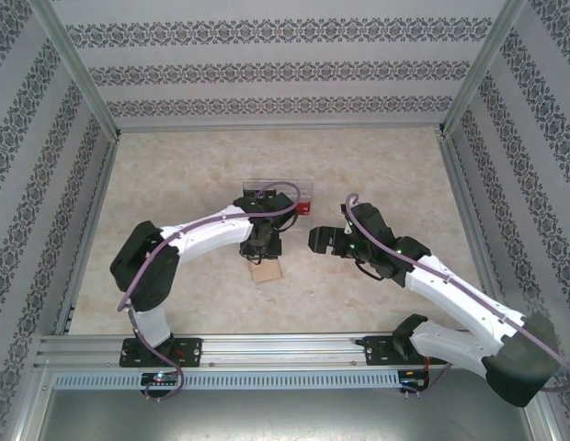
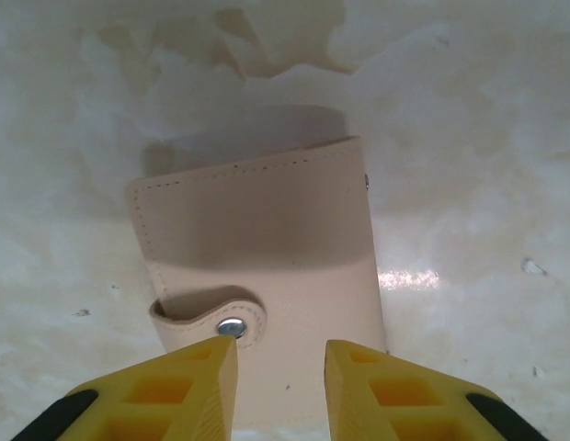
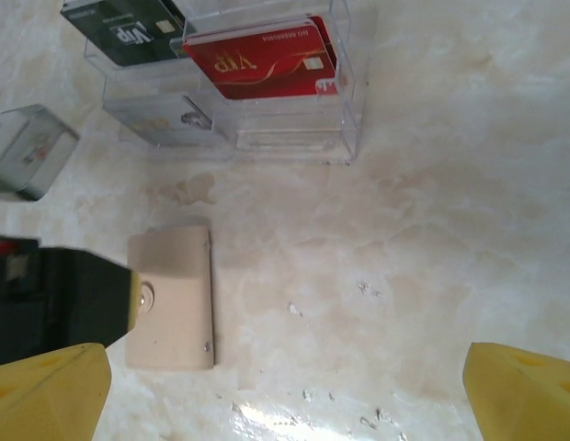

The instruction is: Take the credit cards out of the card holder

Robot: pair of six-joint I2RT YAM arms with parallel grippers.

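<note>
Working over a beige marbled desk, with the left arm curling in toward the middle and the right arm bending in from the right.

Holding the right end effector spread wide above bare desk, with nothing between its yellow fingers. Facing the clear plastic card holder, sitting on the desk ahead of that end effector and a little to its left, well apart from the fingertips.

Hovering the left end effector low over a beige leather snap wallet, lying flat and snapped shut on the desk, between the card holder and the arm bases. Showing a narrow gap between the two fingers, partly spread, with the wallet's face visible through it and nothing pinched. Not showing clearly whether the fingertips are touching the leather.

Carrying three credit cards inside the card holder, seen from the right end effector: a red card in the right-hand compartment, a black card in the compartment to its left, and a grey card in the nearer, lower compartment.

Lining up the wallet's metal snap just at the tip of the left end effector's left-hand finger.
</note>
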